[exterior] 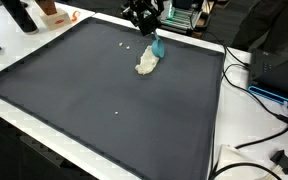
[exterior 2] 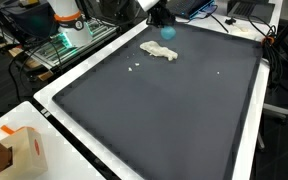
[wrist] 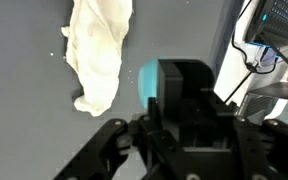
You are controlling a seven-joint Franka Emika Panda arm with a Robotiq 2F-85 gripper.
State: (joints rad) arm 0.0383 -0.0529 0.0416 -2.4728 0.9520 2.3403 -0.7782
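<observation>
A small teal object (exterior: 159,46) hangs at my gripper's tips near the far edge of the dark mat (exterior: 104,100). My gripper (exterior: 150,30) reaches down onto it, and its fingers look closed together on it. In the wrist view the teal object (wrist: 147,84) peeks out to the left of the black finger block of the gripper (wrist: 184,78). A crumpled cream-white cloth (exterior: 147,64) lies on the mat right beside the teal object, also seen as the cloth (exterior 2: 160,50) and the cloth (wrist: 96,50). From the other side, the teal object (exterior 2: 168,31) sits just under the gripper (exterior 2: 161,20).
The mat (exterior 2: 164,120) lies on a white table (exterior 2: 54,105). Tiny white crumbs (exterior: 124,46) dot the mat. Cables (exterior: 256,110) trail past the mat's edge. A cardboard box (exterior 2: 24,150) stands at a table corner, and equipment with green lights (exterior 2: 60,45) stands behind.
</observation>
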